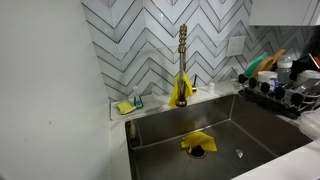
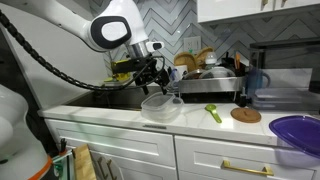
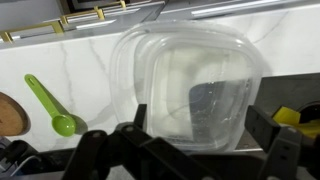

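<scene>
Fingers: our gripper point(image 2: 160, 82) is wide open, empty.
Tub: clear square plastic tub point(image 3: 190, 85), middle of the wrist view.
Tip: we should go down slowly, straight.

A home kitchen: steel sink point(image 1: 262, 128), brass faucet point(image 1: 183, 55) (chevron tile point(image 1: 130, 40) behind), dish rack point(image 1: 262, 97), white cabinets point(image 2: 120, 150).

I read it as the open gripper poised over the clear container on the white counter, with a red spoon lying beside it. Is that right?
Not quite: the spoon is green, not red, as the wrist view shows. The rest holds: the gripper is open, poised over the clear container on the white counter, with the spoon lying beside it.
</scene>
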Motion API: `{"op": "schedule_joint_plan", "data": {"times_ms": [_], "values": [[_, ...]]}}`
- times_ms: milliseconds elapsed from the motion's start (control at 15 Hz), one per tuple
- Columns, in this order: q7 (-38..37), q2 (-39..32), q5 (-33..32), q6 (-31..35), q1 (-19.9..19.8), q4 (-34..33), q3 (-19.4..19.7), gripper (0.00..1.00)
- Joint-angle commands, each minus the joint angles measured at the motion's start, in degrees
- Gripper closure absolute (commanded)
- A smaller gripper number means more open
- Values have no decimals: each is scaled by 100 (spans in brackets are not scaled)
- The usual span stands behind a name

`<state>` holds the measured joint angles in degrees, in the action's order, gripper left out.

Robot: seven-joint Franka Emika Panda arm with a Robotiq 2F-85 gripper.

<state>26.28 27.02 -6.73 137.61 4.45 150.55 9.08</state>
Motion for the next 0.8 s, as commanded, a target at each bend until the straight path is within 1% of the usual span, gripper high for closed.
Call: {"op": "schedule_joint_plan", "data": {"times_ms": [0, 200, 533, 600, 667, 733], "values": [[318, -62, 173, 279, -45, 149, 194, 0], [321, -238, 261, 607, -78, 180, 337, 0], [330, -656, 911, 1147, 73, 216, 500, 0], [383, -739, 1084, 1228, 119, 206, 524, 15], [425, -817, 1209, 1299, 133, 196, 528, 25], [457, -887, 1318, 1356, 133, 190, 531, 32]]}}
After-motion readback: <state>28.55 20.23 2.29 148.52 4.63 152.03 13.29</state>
